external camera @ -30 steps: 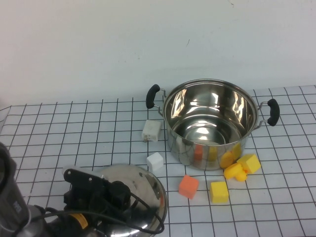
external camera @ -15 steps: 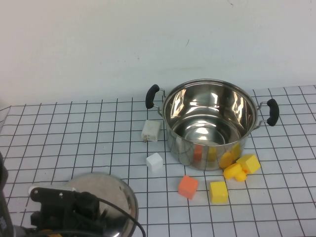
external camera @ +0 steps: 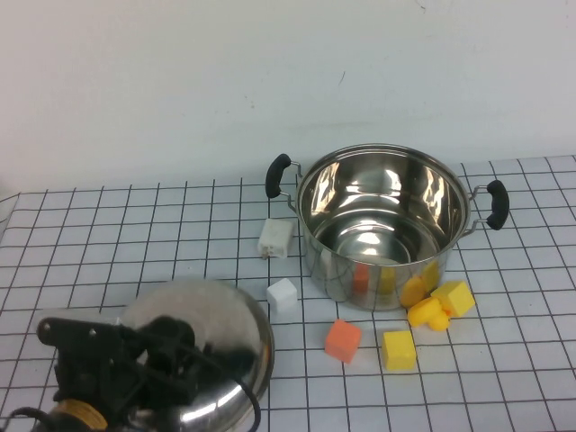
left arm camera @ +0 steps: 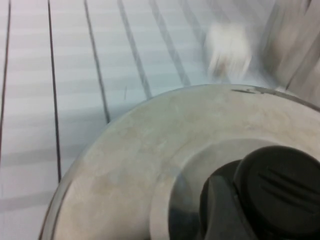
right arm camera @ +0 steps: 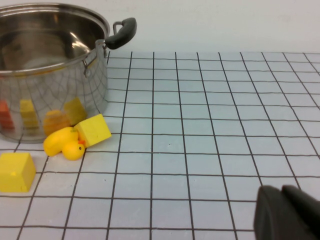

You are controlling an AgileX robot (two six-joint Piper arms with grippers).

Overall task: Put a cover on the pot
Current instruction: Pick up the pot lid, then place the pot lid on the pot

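Lid [external camera: 202, 328] has shifted right under left gripper [external camera: 193, 355]; pot [external camera: 385, 223] open.

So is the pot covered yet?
No. The pot is open and empty; the lid is by the left pincer, away from it.

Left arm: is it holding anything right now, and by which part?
The left end effector appears shut on the lid at its black knob, near the table's front left. The right end effector holds nothing visible.
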